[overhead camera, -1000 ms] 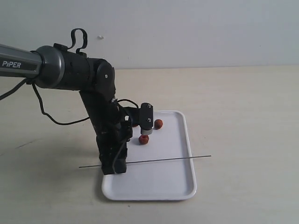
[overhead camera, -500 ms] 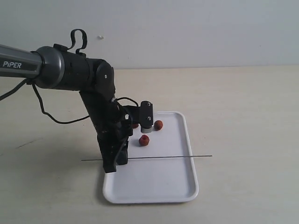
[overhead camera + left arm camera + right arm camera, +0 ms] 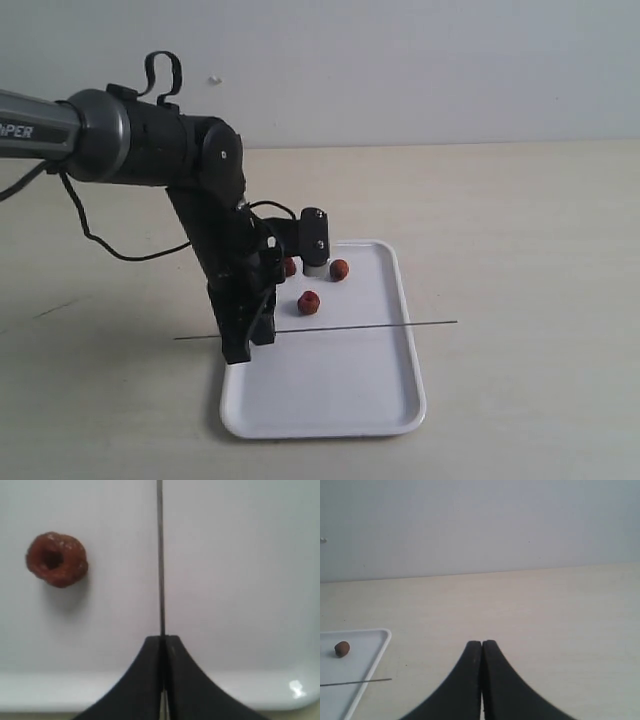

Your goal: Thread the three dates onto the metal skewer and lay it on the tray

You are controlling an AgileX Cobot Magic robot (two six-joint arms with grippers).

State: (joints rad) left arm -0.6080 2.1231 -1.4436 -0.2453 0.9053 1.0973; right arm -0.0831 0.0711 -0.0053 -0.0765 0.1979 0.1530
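Now the thin, straight grey metal skewer (image 3: 350, 327) is being pinched by the black left gripper (image 3: 238, 345) in the lower middle-left of the exterior frame. Its jaws are being pressed tightly together on the rod, whereas a second ago they were standing wide on either side of it. The rod is also being shown higher and more level in the frame than before, so it is judged as being lifted off the flat white rectangular tray (image 3: 340, 395), across which it is being held.

None of the fruit is being carried on it yet. One small wrinkled reddish-brown date (image 3: 309, 302) is being left loose on the tray just above the rod, a second date (image 3: 339, 268) further up, and a third date (image 3: 290, 267) beside it, partly hidden by the arm.

The right gripper (image 3: 481, 645) is being kept fully closed on nothing, over the pale wooden table (image 3: 545, 610).

With the rod being secured, threading is judged to be the step now being opened, and a date is likely to be needed from the other arm.
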